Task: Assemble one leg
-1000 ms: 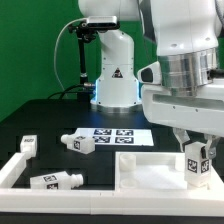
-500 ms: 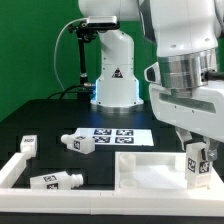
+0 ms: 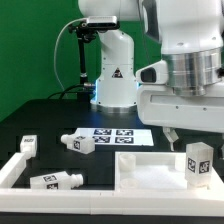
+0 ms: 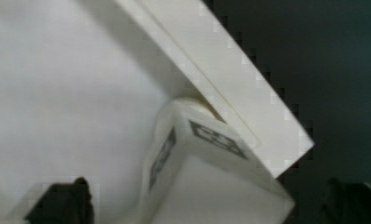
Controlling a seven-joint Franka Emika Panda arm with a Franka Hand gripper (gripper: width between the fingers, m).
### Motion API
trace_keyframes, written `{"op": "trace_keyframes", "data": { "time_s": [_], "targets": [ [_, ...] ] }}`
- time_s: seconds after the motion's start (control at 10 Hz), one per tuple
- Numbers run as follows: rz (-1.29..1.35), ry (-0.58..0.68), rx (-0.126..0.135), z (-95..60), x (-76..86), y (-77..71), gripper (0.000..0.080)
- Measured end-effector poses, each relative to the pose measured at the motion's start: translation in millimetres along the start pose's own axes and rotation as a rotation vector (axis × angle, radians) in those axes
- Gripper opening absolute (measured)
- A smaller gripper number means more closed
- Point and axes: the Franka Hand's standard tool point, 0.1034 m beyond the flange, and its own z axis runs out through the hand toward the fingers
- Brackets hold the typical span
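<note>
Clear air separates the hand (image 4: 208, 205) from the upright leg (image 3: 198, 160) beneath it, with the fingers spread wide to either side; the leg stands right against the panel's raised rim (image 3: 135, 158), which closes off that side; toward the exterior view's left, three loose legs (image 3: 82, 142), the marker board (image 3: 118, 135) and a border bar (image 3: 12, 172) break up the tabletop (image 3: 40, 120); bare dark surface lies behind them; the robot base (image 3: 112, 85) blocks the rear

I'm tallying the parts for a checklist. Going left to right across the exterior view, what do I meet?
far-left leg → front lying leg → middle leg → marker board → upright leg
</note>
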Motion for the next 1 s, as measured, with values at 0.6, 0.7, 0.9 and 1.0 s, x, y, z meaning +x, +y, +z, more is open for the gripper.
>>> {"op": "trace_keyframes", "data": {
  "time_s": [0.6,0.7,0.9,1.0],
  "targets": [
    [-0.744,0.029,-0.079,10.0,-1.8,1.5,0.0649],
    [-0.732,0.029,-0.077,9.7,-1.6,1.4,0.0649],
    [-0.717,0.029,-0.076,10.2,-1.9,1.5,0.0519],
    [-0.651,0.030,-0.072,10.3,-2.4,0.9,0.0382]
  ]
}}
